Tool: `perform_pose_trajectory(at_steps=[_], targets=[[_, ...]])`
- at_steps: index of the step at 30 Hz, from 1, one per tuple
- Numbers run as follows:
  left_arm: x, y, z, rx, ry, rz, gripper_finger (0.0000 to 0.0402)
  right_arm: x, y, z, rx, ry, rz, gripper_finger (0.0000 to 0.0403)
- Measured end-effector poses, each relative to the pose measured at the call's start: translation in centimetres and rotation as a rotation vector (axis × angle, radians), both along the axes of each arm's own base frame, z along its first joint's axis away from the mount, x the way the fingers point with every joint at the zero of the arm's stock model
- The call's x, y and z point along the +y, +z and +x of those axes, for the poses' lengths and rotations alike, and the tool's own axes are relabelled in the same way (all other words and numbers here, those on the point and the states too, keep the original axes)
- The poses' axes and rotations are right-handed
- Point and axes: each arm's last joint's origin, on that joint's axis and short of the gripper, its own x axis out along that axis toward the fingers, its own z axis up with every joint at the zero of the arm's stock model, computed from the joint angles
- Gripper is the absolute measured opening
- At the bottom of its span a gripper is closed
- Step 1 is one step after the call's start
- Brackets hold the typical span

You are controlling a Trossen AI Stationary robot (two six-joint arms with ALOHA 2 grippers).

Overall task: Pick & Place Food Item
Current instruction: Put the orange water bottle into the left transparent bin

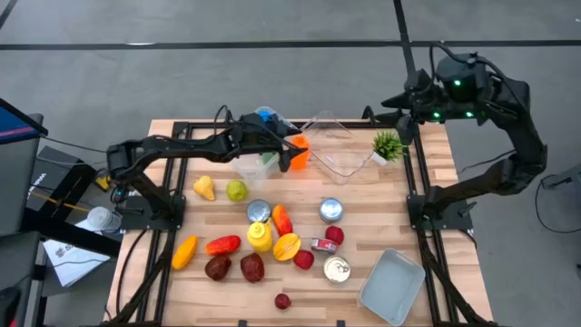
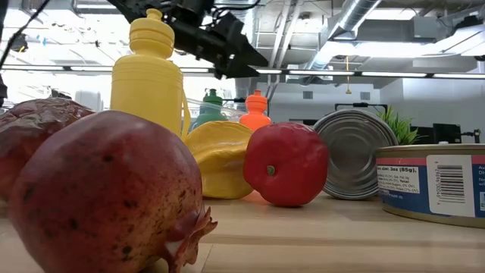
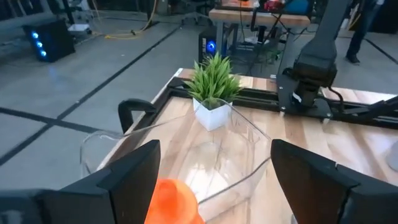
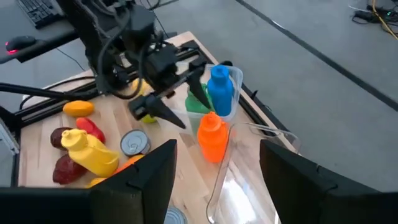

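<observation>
Hovering left tool (image 1: 292,148), orange bottle (image 1: 299,153) below fingers

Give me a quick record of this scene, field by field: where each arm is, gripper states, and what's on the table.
left gripper: open, over the table's far side, fingers above the orange bottle, not closed on it
right gripper: open, raised above the far right corner, holding nothing
clear container: far side, next to the orange bottle
blue bottle: in a second clear tub with a green bottle
potted plant: far right
food pile: fruit, cans and a yellow bottle in the middle
grey tray: near right corner
</observation>
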Motion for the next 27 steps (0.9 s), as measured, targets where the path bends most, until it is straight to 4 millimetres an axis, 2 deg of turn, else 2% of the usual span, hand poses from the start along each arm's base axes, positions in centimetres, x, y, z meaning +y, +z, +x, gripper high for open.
perform_pose_trajectory(at_steps=[6, 12, 23, 27], targets=[[1.7, 0.2, 1.8, 0.053, 0.018, 0.006, 0.0296, 0.4, -0.2, -0.9, 0.034, -0.017, 0.007, 0.0221], [2.2, 0.3, 1.6, 0.1, 0.032, -0.007, 0.0296, 0.5, -0.4, -1.0, 0.062, -0.014, 0.013, 0.0221], [2.3, -0.7, 1.5, 0.184, 0.04, 0.018, 0.0295, 0.4, -0.4, -0.8, 0.063, -0.004, -0.004, 0.0221], [2.7, -0.9, 1.3, 0.203, 0.05, 0.016, 0.0283, 0.4, -0.4, -0.8, 0.061, -0.004, -0.004, 0.0221]])
